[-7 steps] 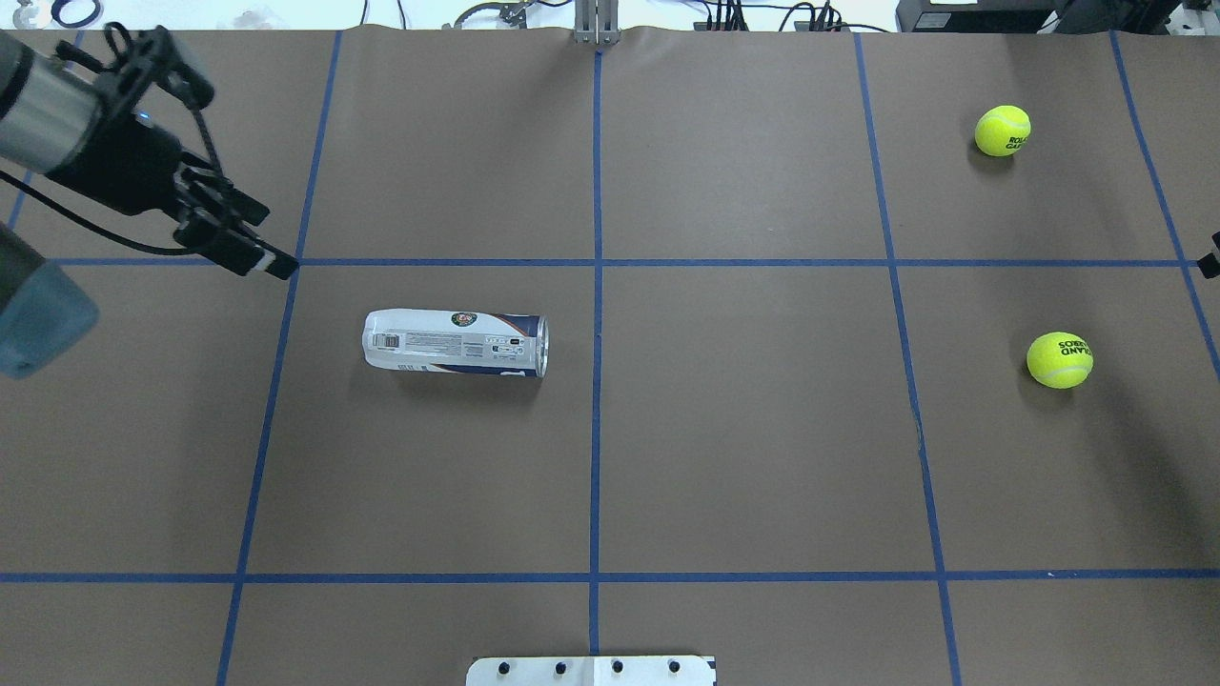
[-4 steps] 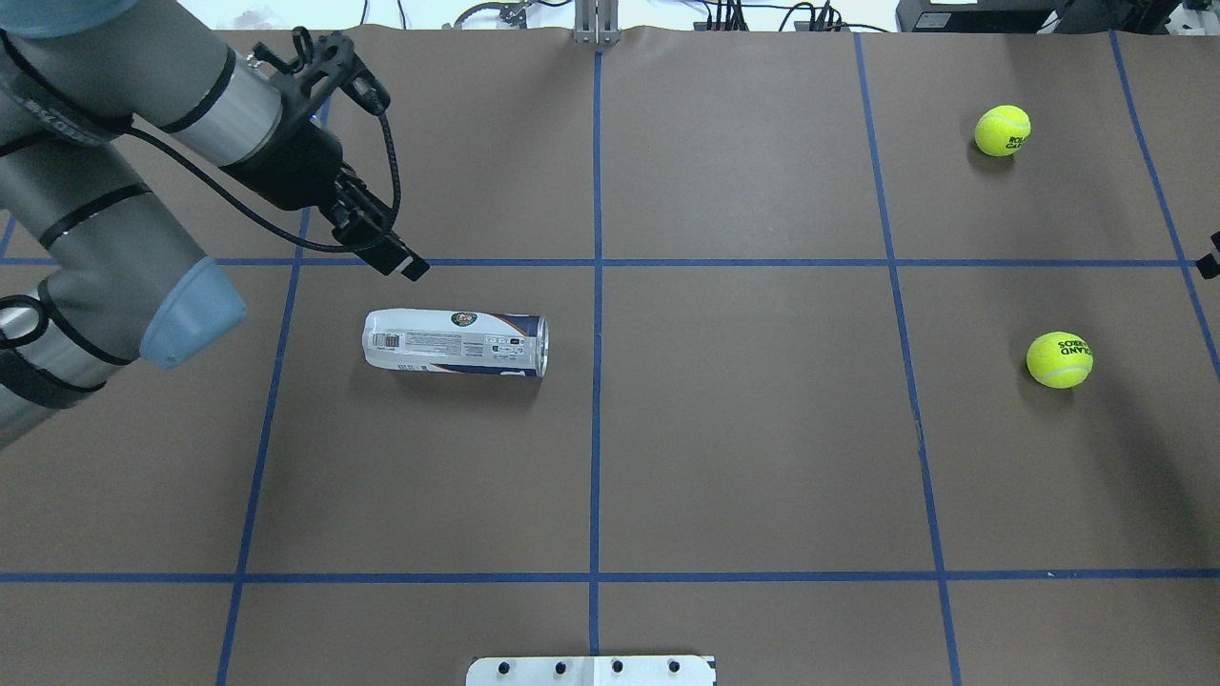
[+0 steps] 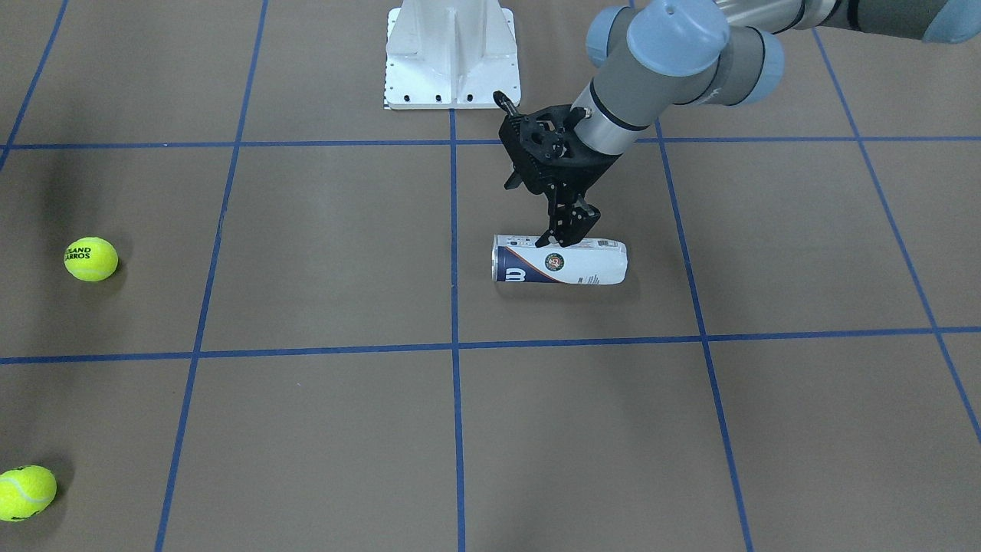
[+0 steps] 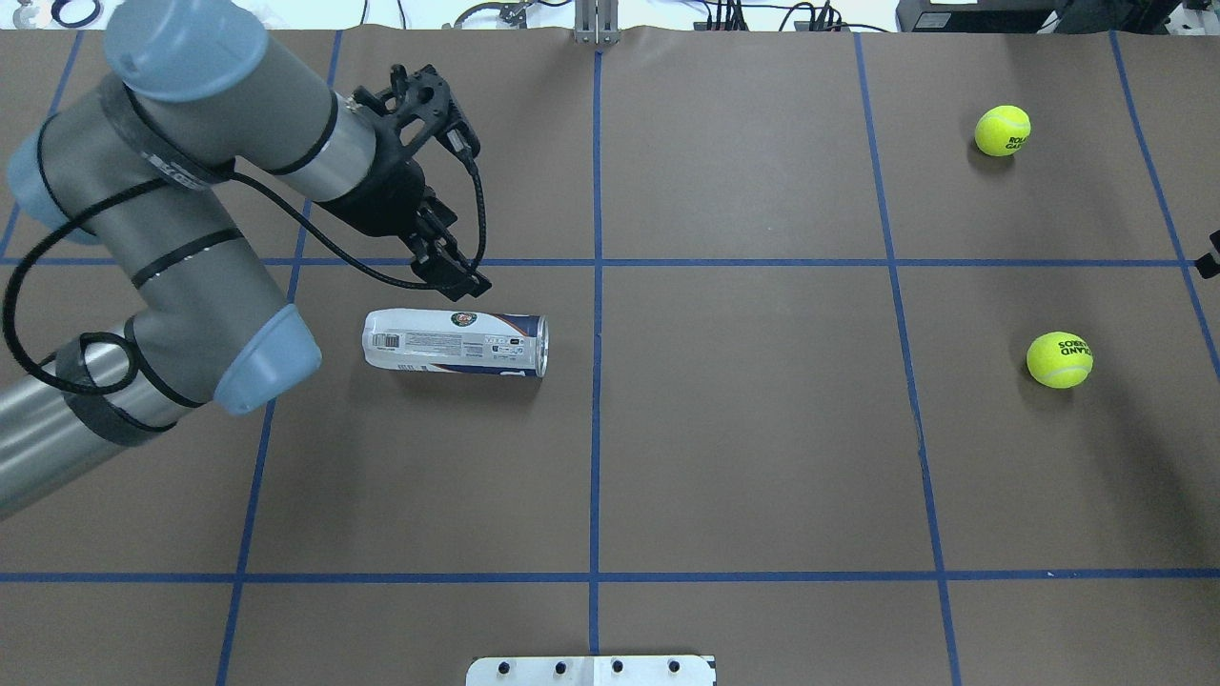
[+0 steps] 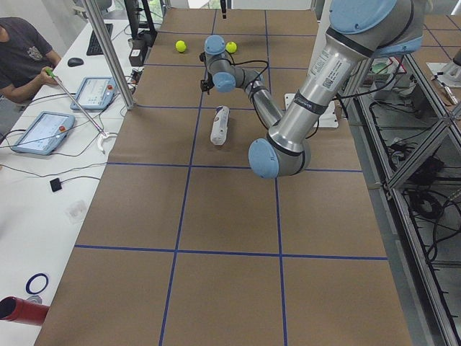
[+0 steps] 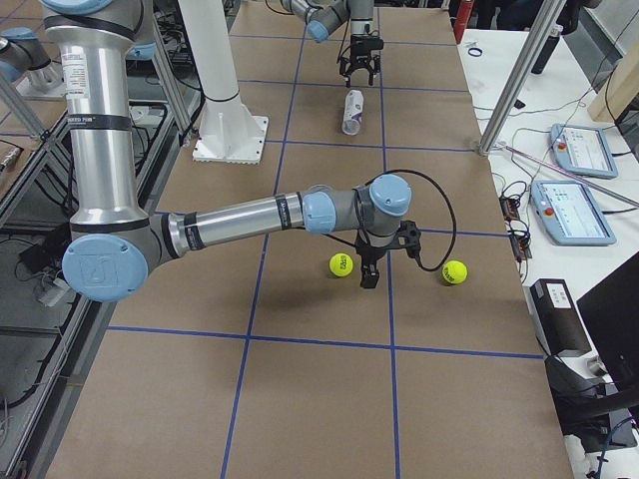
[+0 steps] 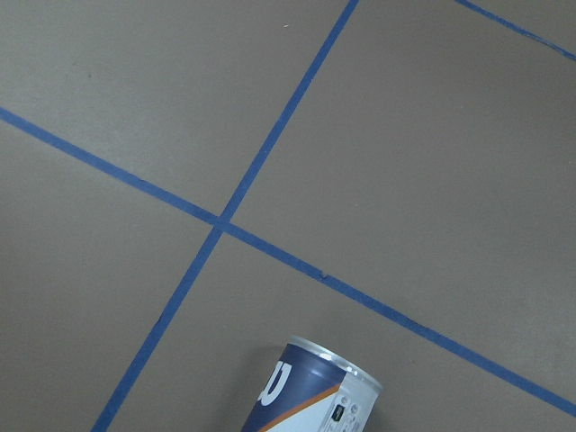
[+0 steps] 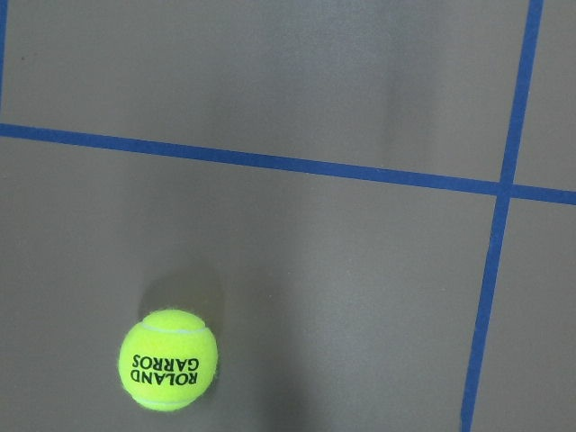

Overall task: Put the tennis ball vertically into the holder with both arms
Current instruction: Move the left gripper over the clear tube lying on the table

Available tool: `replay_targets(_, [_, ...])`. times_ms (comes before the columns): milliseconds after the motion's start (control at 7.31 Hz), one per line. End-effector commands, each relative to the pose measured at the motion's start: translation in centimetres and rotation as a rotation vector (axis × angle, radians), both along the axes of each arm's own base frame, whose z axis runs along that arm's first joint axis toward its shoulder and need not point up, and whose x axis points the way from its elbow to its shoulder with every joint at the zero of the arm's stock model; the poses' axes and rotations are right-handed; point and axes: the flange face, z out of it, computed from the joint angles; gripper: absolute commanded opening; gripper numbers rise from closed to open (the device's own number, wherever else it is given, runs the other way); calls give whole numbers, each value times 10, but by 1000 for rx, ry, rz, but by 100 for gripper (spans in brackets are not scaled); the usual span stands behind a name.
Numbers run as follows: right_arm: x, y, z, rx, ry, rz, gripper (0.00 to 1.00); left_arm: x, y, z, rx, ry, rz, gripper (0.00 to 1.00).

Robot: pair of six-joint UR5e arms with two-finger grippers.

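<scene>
The holder (image 4: pixel 456 343) is a clear can with a white and navy label. It lies on its side left of the table's middle, open end toward the centre line; it also shows in the front view (image 3: pixel 559 261) and the left wrist view (image 7: pixel 315 391). My left gripper (image 4: pixel 467 281) is open and empty, hovering well above the holder, near its navy end. One tennis ball (image 4: pixel 1059 359) lies at the right and a second tennis ball (image 4: pixel 1003 131) further back. My right gripper (image 6: pixel 369 274) hangs between them; it is open. The right wrist view shows one ball (image 8: pixel 168 360).
The white pedestal base (image 4: pixel 591 670) stands at the table's near edge, at the top of the front view (image 3: pixel 451 54). Blue tape lines divide the brown table. Operators' tablets and a post stand along the far side (image 6: pixel 579 210).
My left arm has swung in from the left edge toward the centre, and its gripper now hangs over the holder. The holder and both balls have not moved.
</scene>
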Motion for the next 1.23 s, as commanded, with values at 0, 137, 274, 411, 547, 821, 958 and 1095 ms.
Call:
replay_targets(0, [-7,1,-4,-4,-37,-13,100,17,-4,13,199,-56,85,99])
replay_targets(137, [-7,1,-9,5,-45,-15,100,36,1,20,286,-103,83,99])
replay_targets(274, [-7,1,-9,5,-46,-15,100,54,11,22,375,-149,74,99])
replay_targets(411, [-10,1,-10,6,-45,-20,100,69,15,17,403,-176,58,99])
replay_targets(547, [-11,1,-8,2,-44,-23,100,84,9,12,394,-221,82,99])
replay_targets(821, [-12,1,-3,-9,-42,-24,100,99,13,-2,420,-320,136,99])
replay_targets(958, [-12,1,-2,-13,-42,-24,100,109,22,0,424,-327,149,99])
replay_targets(1095, [-13,1,-1,-15,-42,-26,100,115,26,4,416,-338,163,99])
